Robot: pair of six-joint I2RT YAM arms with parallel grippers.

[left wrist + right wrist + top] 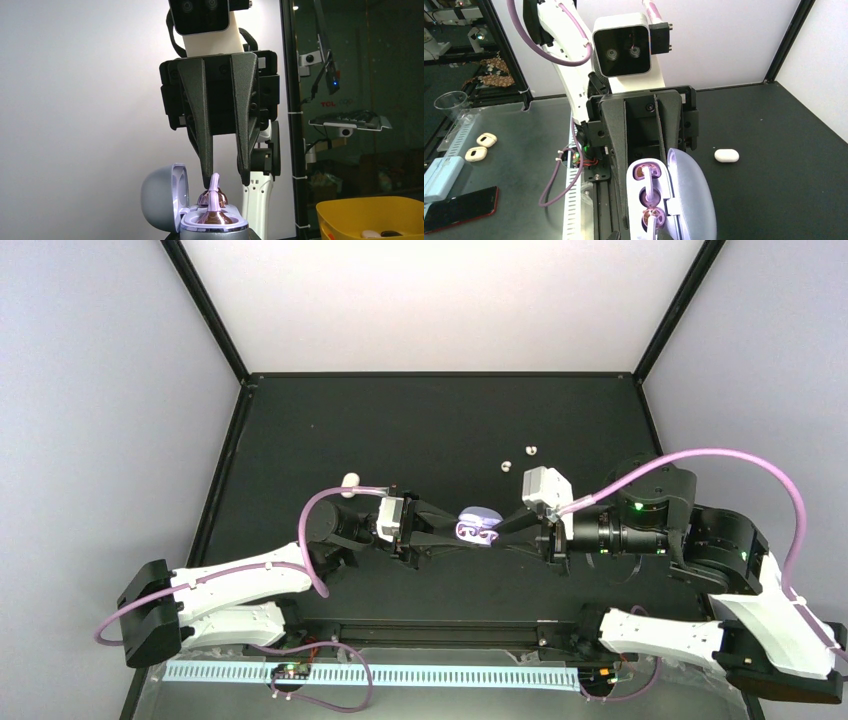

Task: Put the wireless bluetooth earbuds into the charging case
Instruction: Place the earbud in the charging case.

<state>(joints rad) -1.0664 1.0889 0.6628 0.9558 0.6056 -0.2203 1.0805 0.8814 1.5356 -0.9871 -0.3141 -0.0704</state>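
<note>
Left hand (455, 532) clenches the open charging case (689, 195). Right hand (226, 182), released, straddles a purple earbud (215, 186); blurred "TCL" lettering (328, 104) behind.

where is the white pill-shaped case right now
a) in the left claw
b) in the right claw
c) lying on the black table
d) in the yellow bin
c, the white pill-shaped case lies closed on the black table, with nothing gripping it.

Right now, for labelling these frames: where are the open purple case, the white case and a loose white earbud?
open purple case (691, 200), right wrist view, on its raised lid.
white case (726, 156), right wrist view, middle of its shell.
white earbud (531, 450), top view, middle of the bud.
</note>
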